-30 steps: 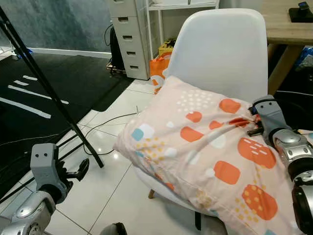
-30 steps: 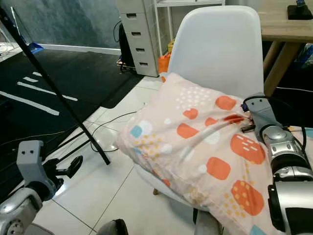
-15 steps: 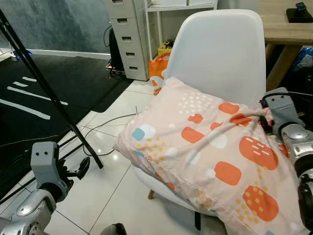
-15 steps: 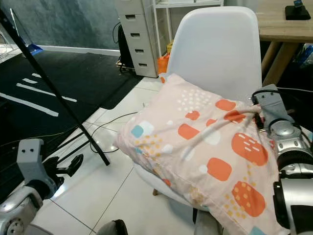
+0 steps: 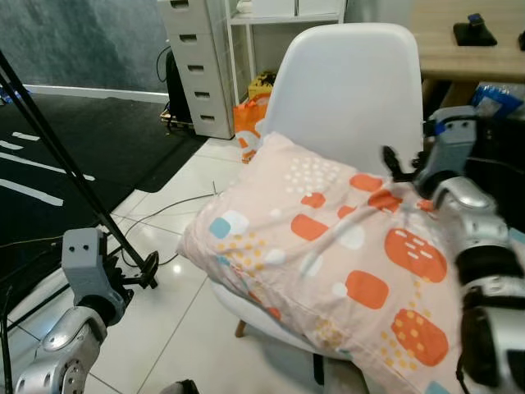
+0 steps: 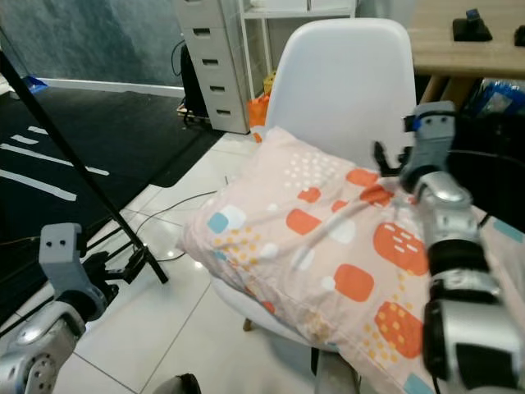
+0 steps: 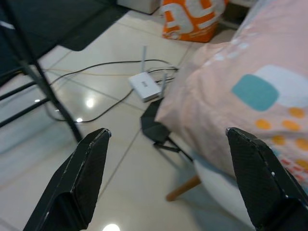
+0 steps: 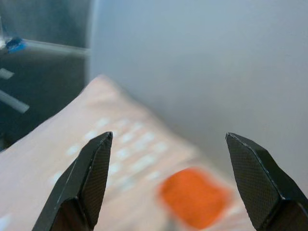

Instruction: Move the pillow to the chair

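The pillow (image 5: 328, 246), peach with orange, white and blue patches, lies across the seat of the white chair (image 5: 344, 90), leaning on its backrest and overhanging the front edge. My right gripper (image 5: 400, 168) hovers just above the pillow's far right corner, close to the backrest, open with nothing between its fingers (image 8: 91, 178). My left gripper (image 5: 143, 267) is held on the left well above the floor, open and empty, apart from the pillow's left corner (image 7: 250, 91).
A black tripod leg (image 5: 57, 148) slants down to the tiled floor on the left, with cables (image 5: 172, 205) and a small white box (image 7: 144, 85) nearby. Behind stand a drawer unit (image 5: 193, 66), an orange bag (image 5: 246, 123) and a wooden table (image 5: 467, 57).
My right gripper, shut on a fold of the pillow and tugging it, has let go, opened and lifted toward the backrest. The pillow stays on the chair. The camera has shifted slightly.
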Tool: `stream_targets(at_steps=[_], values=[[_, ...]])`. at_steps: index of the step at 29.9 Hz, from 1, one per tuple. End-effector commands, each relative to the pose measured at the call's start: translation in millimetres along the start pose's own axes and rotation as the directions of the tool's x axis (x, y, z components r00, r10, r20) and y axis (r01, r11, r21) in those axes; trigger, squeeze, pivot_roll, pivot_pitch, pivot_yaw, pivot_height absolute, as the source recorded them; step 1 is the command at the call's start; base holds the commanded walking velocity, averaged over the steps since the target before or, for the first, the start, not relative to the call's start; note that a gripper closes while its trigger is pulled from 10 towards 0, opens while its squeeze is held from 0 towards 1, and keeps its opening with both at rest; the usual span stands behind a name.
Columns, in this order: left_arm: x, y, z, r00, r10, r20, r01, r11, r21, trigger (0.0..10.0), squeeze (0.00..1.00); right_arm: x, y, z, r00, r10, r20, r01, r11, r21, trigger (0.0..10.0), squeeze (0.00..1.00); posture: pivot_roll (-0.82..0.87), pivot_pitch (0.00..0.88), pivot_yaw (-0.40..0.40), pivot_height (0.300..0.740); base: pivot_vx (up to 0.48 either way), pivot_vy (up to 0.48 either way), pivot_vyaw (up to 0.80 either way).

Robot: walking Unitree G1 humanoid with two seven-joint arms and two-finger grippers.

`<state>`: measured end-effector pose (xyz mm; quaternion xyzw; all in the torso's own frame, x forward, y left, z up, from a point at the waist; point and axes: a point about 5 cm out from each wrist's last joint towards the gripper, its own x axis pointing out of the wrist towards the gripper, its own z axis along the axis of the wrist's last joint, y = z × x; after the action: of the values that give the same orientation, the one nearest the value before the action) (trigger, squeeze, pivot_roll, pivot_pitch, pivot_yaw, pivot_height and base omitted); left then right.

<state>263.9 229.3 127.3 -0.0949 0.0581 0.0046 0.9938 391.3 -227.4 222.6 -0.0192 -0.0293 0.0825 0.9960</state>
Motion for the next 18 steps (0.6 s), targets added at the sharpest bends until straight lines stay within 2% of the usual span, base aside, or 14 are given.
stream_targets(at_steps=[1,2,3,4,8,11,18], values=[[0.3,5.4,-3.2,0.999,0.037,-0.002,-0.037,0.999,0.004,10.0,0.0,-1.2,7.1,-6.2,1.0,0.027,-0.014,-0.027,0.999,0.021,10.0,0.0,-0.14,0.074,0.074,0.506,0.0,0.0,0.0],[3.2,4.8,-3.2,0.999,0.044,0.002,-0.044,0.999,0.008,10.0,0.0,-1.6,16.8,-15.0,0.998,0.055,-0.03,-0.053,0.998,0.043,10.0,0.0,-0.15,0.066,0.068,0.511,0.0,0.0,0.0],[3.2,4.8,-3.2,0.999,0.044,0.002,-0.044,0.999,0.008,10.0,0.0,-1.6,16.8,-15.0,0.998,0.055,-0.03,-0.053,0.998,0.043,10.0,0.0,-0.15,0.066,0.068,0.511,0.0,0.0,0.0],[7.9,3.3,-2.2,0.999,0.049,0.01,-0.049,0.999,0.007,10.0,0.0,-1.6,24.3,-21.5,0.996,0.074,-0.042,-0.072,0.996,0.047,10.0,0.0,-0.16,0.044,0.062,0.516,0.0,0.0,0.0],[11.1,2.2,-1.3,0.999,0.051,0.017,-0.051,0.999,0.005,10.0,0.0,-2.2,28.5,-24.4,0.995,0.088,-0.046,-0.086,0.995,0.053,10.0,0.0,-0.16,0.044,0.062,0.52,0.0,0.0,0.0],[18.0,-6.9,1.3,0.999,0.027,0.039,-0.027,1.0,0.002,10.0,0.0,-4.9,36.2,-32.2,0.989,0.125,-0.073,-0.123,0.992,0.042,10.0,0.0,-0.16,0.021,0.032,0.53,0.0,0.0,0.0],[20.2,-18.0,-3.6,0.999,0.012,0.053,-0.012,1.0,0.009,10.0,0.0,-13.4,42.7,-45.6,0.979,0.159,-0.129,-0.158,0.987,0.023,10.0,0.0,-0.17,0.004,0.015,0.549,0.0,0.0,0.0]])
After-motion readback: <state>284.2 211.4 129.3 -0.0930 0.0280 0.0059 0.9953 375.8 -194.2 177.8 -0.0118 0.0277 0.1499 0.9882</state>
